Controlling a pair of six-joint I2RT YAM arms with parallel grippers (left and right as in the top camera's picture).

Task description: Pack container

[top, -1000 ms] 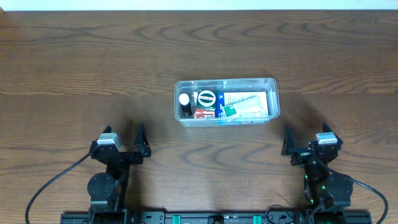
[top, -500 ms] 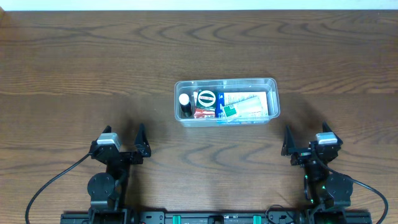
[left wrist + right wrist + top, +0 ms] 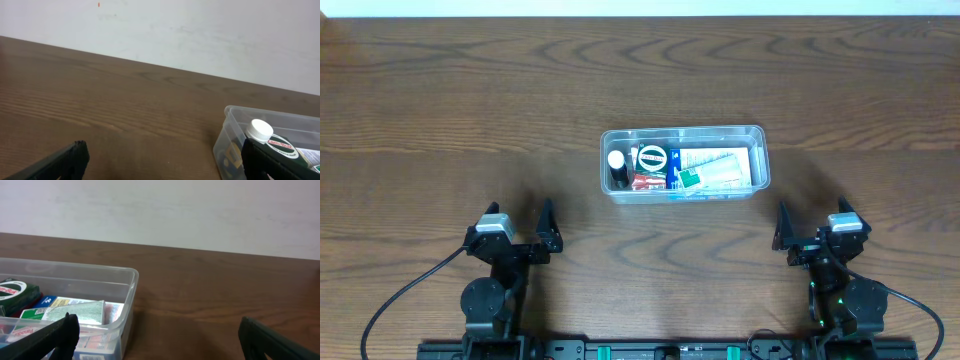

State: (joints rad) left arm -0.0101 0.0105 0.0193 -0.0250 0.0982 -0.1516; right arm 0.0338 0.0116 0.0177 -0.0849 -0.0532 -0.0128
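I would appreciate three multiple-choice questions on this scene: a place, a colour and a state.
1. Where in the container is the bottle? A its left end; B its right end; C the middle.
2. What colour is the bottle's cap? A red; B white; C blue.
3. How are the left gripper and right gripper? A both open, empty; B both shut; C one holds a packet.
Answers: A, it stands by the left wall; B, the cap shows white; A, fingers apart, nothing between.
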